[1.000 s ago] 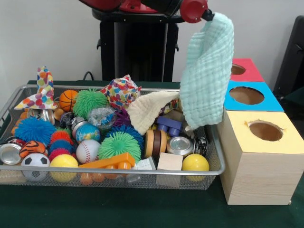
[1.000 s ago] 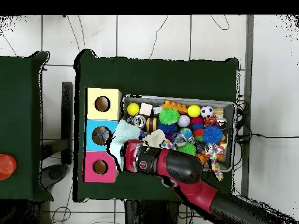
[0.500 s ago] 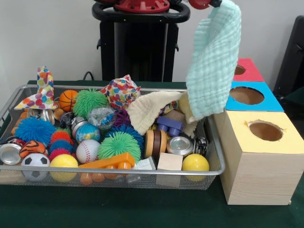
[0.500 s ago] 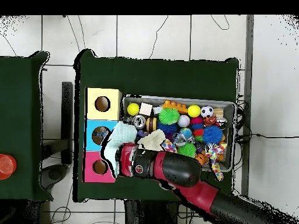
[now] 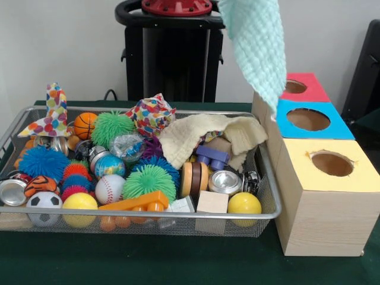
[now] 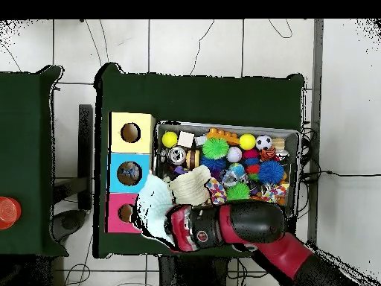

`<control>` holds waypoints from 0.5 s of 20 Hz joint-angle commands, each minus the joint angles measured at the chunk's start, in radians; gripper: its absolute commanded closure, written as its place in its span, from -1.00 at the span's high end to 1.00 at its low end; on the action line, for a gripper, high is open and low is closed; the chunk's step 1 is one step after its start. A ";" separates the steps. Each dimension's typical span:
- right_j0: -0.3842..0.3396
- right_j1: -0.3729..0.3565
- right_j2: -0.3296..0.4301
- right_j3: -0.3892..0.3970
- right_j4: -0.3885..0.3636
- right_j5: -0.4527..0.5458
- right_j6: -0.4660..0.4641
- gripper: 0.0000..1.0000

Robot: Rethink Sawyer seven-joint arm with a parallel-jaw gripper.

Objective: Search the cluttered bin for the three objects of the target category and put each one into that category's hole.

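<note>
Wire bin (image 5: 268,178) full of toys on the table, three holed boxes (image 5: 323,196) in a row just beside it, washcloth (image 5: 258,44) hanging above the boxes

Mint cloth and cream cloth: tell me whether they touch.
Apart. The front view shows the mint cloth hanging high above the bin, its lowest corner by the blue box, with open space between it and the cream cloth lying in the bin.

Mint cloth (image 5: 256,41) higher, now clear of bin (image 5: 270,184), nearer pink box (image 5: 309,89).
</note>
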 commanded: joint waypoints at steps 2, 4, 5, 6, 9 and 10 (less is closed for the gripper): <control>0.037 -0.192 -0.254 -0.291 -0.171 0.405 0.330 -1.00; 0.052 -0.207 -0.285 -0.309 -0.182 0.424 0.323 -1.00; 0.063 -0.211 -0.301 -0.316 -0.185 0.427 0.317 -1.00; 0.074 -0.215 -0.321 -0.333 -0.195 0.429 0.314 -1.00; 0.102 -0.217 -0.376 -0.374 -0.228 0.424 0.288 -1.00; 0.109 -0.212 -0.394 -0.380 -0.231 0.421 0.281 -1.00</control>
